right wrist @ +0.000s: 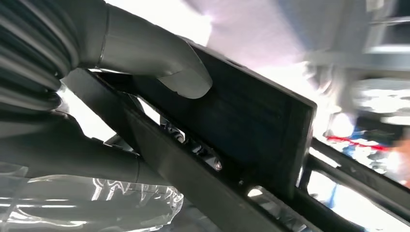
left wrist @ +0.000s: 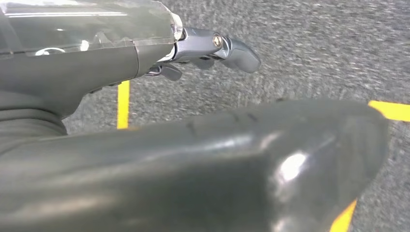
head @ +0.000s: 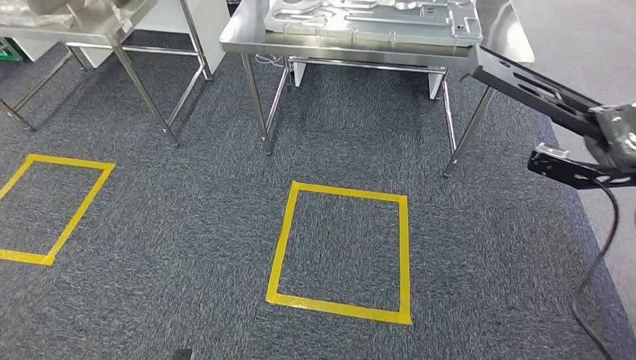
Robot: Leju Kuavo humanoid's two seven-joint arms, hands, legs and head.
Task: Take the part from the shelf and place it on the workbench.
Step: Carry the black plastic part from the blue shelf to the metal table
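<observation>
One black part [head: 536, 86], a flat slotted frame of dark bars, is held at the right edge of the head view, raised above the carpet and tilted so that its far end reaches just over the near right corner of a steel tabletop [head: 247, 37]. The right hand [head: 615, 139] grasps the part at its near end; in the right wrist view the thick grey thumb [right wrist: 181, 77] presses flat on a dark panel of the part [right wrist: 251, 130], with the fingers closed around the bars beneath it. A black cable [head: 607, 247] hangs from this hand toward the floor. On the tabletop lies one large pale grey moulded panel [head: 375, 19], covering most of its surface. A second steel table [head: 90, 30] stands to the left, well apart from the first, carrying a grey object that is cut off by the frame edge. Two yellow tape rectangles mark the grey carpet [head: 187, 225]: one [head: 341, 304] in front of the central tabletop and one [head: 56, 217] in front of the left table. In the left wrist view the left hand [left wrist: 212, 50] hangs above the carpet with its fingers loosely curled and close together, holding and touching nothing; yellow tape lines [left wrist: 123, 104] show beneath it.
</observation>
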